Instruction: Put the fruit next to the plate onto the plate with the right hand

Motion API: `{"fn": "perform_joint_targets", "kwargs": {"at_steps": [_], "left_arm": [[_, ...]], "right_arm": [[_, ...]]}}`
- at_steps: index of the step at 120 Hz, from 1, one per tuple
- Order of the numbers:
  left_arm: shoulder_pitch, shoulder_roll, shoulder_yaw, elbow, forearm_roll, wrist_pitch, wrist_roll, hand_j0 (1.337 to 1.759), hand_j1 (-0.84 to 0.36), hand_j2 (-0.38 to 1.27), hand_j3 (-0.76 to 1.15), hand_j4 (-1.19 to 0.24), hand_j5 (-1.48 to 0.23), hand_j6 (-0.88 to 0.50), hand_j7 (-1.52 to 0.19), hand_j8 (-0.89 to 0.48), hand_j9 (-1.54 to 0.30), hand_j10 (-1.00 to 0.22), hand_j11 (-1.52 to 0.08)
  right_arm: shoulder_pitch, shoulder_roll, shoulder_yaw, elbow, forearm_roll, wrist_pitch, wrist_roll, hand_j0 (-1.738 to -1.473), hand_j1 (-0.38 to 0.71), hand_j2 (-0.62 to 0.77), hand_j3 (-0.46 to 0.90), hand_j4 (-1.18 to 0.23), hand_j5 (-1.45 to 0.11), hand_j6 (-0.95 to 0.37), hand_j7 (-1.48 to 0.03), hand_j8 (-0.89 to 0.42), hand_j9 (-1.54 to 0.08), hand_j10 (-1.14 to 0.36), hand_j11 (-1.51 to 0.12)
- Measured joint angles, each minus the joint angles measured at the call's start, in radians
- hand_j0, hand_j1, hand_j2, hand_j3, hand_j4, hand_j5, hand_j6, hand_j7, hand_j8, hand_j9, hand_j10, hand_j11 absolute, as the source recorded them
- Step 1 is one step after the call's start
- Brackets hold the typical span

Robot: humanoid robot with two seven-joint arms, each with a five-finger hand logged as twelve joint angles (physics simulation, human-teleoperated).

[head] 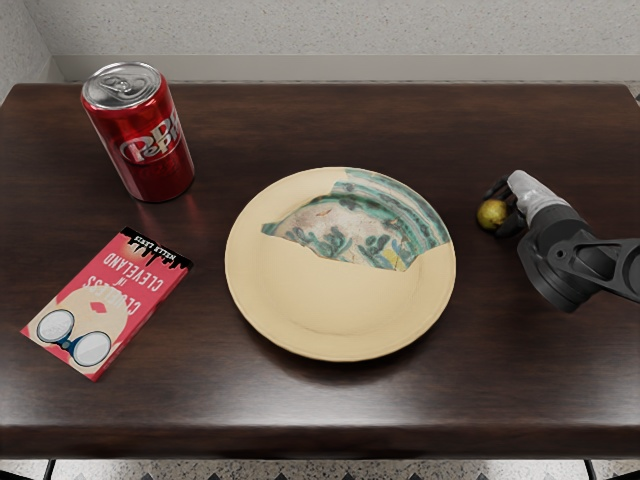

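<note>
Your right robot hand point(515, 208) seems able to grip the fruit point(490, 214), just right of the plate point(320, 300), so it can lift it over the rim.

A soda can point(138, 130) stands upright — a red book point(107, 300) lies nearby.

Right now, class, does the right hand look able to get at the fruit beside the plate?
Probably yes: the right hand is right at the fruit, to the right of the plate, with nothing between them.
</note>
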Motion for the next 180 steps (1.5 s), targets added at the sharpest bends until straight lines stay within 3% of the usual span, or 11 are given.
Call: {"fn": "perform_joint_targets", "kwargs": {"at_steps": [73,89,94,109,110,113,115,119,122,148,180], "left_arm": [[0.000,0.000,0.000,0.000,0.000,0.000,0.000,1.658,0.32,0.00,0.00,-0.02,-0.03,-0.02,-0.03,-0.02,-0.03,-0.02,-0.03],[0.001,0.000,0.000,0.000,0.000,0.000,0.000,1.658,0.32,0.00,0.00,-0.02,-0.03,-0.02,-0.03,-0.02,-0.03,-0.02,-0.03],[0.001,0.000,0.000,0.000,0.000,0.000,0.000,1.658,0.32,0.00,0.00,-0.02,-0.03,-0.02,-0.03,-0.02,-0.03,-0.02,-0.03],[0.000,0.000,0.000,0.000,0.000,0.000,0.000,1.658,0.32,0.00,0.00,-0.02,-0.03,-0.02,-0.03,-0.02,-0.03,-0.02,-0.03],[0.000,0.000,0.000,0.000,0.000,0.000,0.000,1.658,0.32,0.00,0.00,-0.02,-0.03,-0.02,-0.03,-0.02,-0.03,-0.02,-0.03],[0.000,0.000,0.000,0.000,0.000,0.000,0.000,1.658,0.32,0.00,0.00,-0.02,-0.03,-0.02,-0.03,-0.02,-0.03,-0.02,-0.03],[0.000,0.000,0.000,0.000,0.000,0.000,0.000,1.658,0.32,0.00,0.00,-0.02,-0.03,-0.02,-0.03,-0.02,-0.03,-0.02,-0.03],[0.000,0.000,0.000,0.000,0.000,0.000,0.000,1.658,0.32,0.00,0.00,-0.02,-0.03,-0.02,-0.03,-0.02,-0.03,-0.02,-0.03],[0.000,0.000,0.000,0.000,0.000,0.000,0.000,1.658,0.32,0.00,0.00,-0.02,-0.03,-0.02,-0.03,-0.02,-0.03,-0.02,-0.03],[0.000,0.000,0.000,0.000,0.000,0.000,0.000,1.658,0.32,0.00,0.00,-0.02,-0.03,-0.02,-0.03,-0.02,-0.03,-0.02,-0.03],[0.000,0.000,0.000,0.000,0.000,0.000,0.000,1.658,0.32,0.00,0.00,-0.02,-0.03,-0.02,-0.03,-0.02,-0.03,-0.02,-0.03]], "right_arm": [[-0.003,0.034,0.002,-0.029,-0.008,-0.002,-0.017,-1.678,0.24,-0.10,0.20,-0.51,-0.93,-0.35,-0.98,-0.42,-0.96,-0.61,-0.96],[-0.003,0.035,0.004,-0.029,-0.009,0.001,-0.020,-1.685,0.23,-0.10,0.13,-0.48,-0.99,-0.30,-1.05,-0.40,-1.02,-0.60,-1.02],[-0.001,0.035,0.006,-0.029,-0.009,0.007,-0.020,-1.669,0.23,-0.04,-0.12,-0.48,-1.01,-0.30,-1.06,-0.40,-1.03,-0.60,-1.04],[0.005,0.031,0.022,-0.028,0.005,0.050,-0.022,-1.688,0.24,0.02,-0.31,-0.43,-1.05,-0.27,-1.10,-0.37,-1.07,-0.58,-1.08],[0.005,0.031,0.025,-0.027,0.007,0.053,-0.021,-1.664,0.26,0.01,-0.06,-0.44,-1.06,-0.28,-1.10,-0.40,-1.07,-0.60,-1.08],[0.006,0.029,0.033,-0.027,0.008,0.065,-0.021,-1.677,0.25,0.05,-0.25,-0.43,-1.06,-0.28,-1.10,-0.39,-1.08,-0.61,-1.09],[0.006,0.027,0.039,-0.026,0.010,0.073,-0.020,-1.663,0.25,0.07,-0.03,-0.45,-1.06,-0.29,-1.10,-0.42,-1.08,-0.63,-1.09],[0.006,0.021,0.052,-0.025,0.014,0.090,-0.019,-1.664,0.24,0.18,-0.27,-0.48,-1.07,-0.32,-1.11,-0.45,-1.09,-0.68,-1.09],[0.006,0.014,0.064,-0.024,0.018,0.106,-0.018,-1.655,0.24,0.20,0.00,-0.50,-1.08,-0.35,-1.11,-0.48,-1.09,-0.70,-1.10],[0.005,-0.076,0.153,-0.005,0.050,0.230,-0.012,-1.654,0.27,0.43,0.00,-0.54,-1.13,-0.38,-1.13,-0.50,-1.14,-0.80,-1.14],[0.003,-0.183,0.285,0.006,0.111,0.503,-0.011,-1.654,0.24,0.35,0.00,-0.57,-1.18,-0.39,-1.13,-0.49,-1.16,-0.84,-1.16]]}}
